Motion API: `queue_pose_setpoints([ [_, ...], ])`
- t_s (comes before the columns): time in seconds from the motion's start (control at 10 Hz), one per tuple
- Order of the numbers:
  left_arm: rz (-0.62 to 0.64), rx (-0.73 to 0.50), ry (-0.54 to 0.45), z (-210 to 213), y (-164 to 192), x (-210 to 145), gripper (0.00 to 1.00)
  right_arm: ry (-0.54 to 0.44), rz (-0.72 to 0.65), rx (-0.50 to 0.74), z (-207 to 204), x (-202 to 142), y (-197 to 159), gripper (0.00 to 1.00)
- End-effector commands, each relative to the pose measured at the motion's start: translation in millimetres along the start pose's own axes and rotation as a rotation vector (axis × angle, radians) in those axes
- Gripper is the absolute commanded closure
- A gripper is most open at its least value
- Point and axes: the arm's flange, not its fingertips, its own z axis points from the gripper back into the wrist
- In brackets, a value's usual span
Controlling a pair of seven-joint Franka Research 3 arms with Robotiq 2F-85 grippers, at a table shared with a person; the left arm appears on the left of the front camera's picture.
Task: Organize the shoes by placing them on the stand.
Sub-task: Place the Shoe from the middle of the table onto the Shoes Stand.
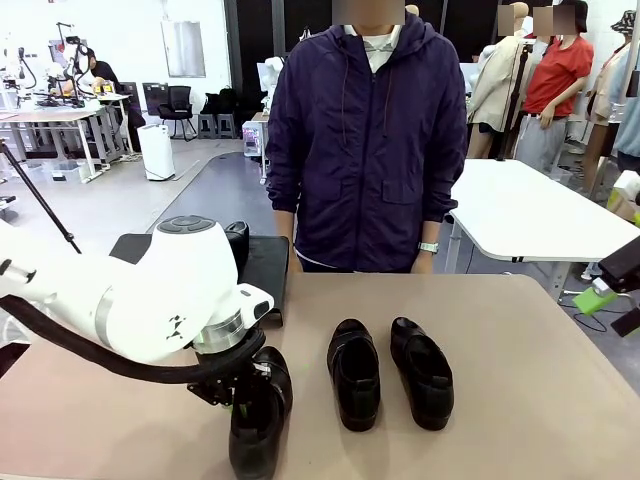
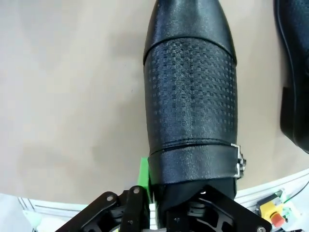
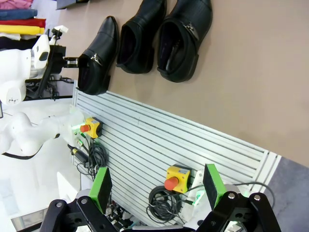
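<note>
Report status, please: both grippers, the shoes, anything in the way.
Left gripper shut on nearest loafer, near table edge. Right gripper open, beyond that edge. Two loafers mid-table; stand far left, partly behind left arm.

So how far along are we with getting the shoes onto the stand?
Done: one shoe appears to sit on the stand, partly hidden behind the left arm. In hand: the left gripper is closed on the heel end of the near shoe, not yet lifted clear. Left: two shoes lie mid-table, and the right gripper is open and holds nothing.
</note>
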Motion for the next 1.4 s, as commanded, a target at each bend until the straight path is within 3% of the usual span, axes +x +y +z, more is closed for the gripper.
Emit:
queue_pose_setpoints([
  [0.0, -0.003, 0.010, -0.010, 9.8, -5.9, -0.1, 1.00, -0.005, -0.004, 0.016, 0.0, -0.6, 1.5, 0.00],
  [0.2, -0.077, -0.020, -0.049, 39.7, -7.9, -5.4, 1.00, -0.005, -0.004, 0.016, 0.0, -0.6, 1.5, 0.00],
  [0.4, -0.313, -0.037, -0.086, 98.0, 1.5, -27.0, 1.00, -0.005, -0.004, 0.016, 0.0, -0.6, 1.5, 0.00],
  [0.5, -0.429, -0.008, -0.008, 118.5, 10.8, -38.4, 1.00, -0.005, -0.004, 0.016, 0.0, -0.6, 1.5, 0.00],
  [0.6, -0.445, 0.023, -0.031, 140.9, 22.3, -45.5, 1.00, -0.005, -0.004, 0.016, 0.0, -0.6, 1.5, 0.00],
  [0.7, -0.425, -0.033, -0.116, 163.5, 33.7, -43.0, 1.00, -0.005, -0.004, 0.016, 0.0, -0.6, 1.5, 0.00],
  [0.8, -0.333, -0.095, -0.251, 176.2, 44.4, -32.4, 1.00, -0.005, -0.004, 0.016, 0.0, -0.6, 1.5, 0.00],
  [0.9, -0.252, -0.195, -0.451, 172.9, 51.8, -14.9, 1.00, -0.005, -0.004, 0.016, 0.0, -0.6, 1.5, 0.00],
  [1.0, -0.239, -0.228, -0.609, 162.3, 54.4, -1.7, 1.00, -0.005, -0.004, 0.016, 0.0, -0.6, 1.5, 0.00],
  [1.1, -0.222, -0.222, -0.704, 154.5, 54.7, 10.5, 1.00, -0.005, -0.004, 0.016, 0.0, -0.6, 1.5, 0.00],
  [1.2, -0.253, -0.179, -0.712, 150.6, 53.6, 20.0, 1.00, -0.005, -0.004, 0.016, 0.0, -0.6, 1.5, 0.00],
  [1.3, -0.246, -0.197, -0.527, 150.8, 52.3, 31.9, 1.00, -0.005, -0.004, 0.016, 0.0, -0.6, 1.5, 0.00],
])
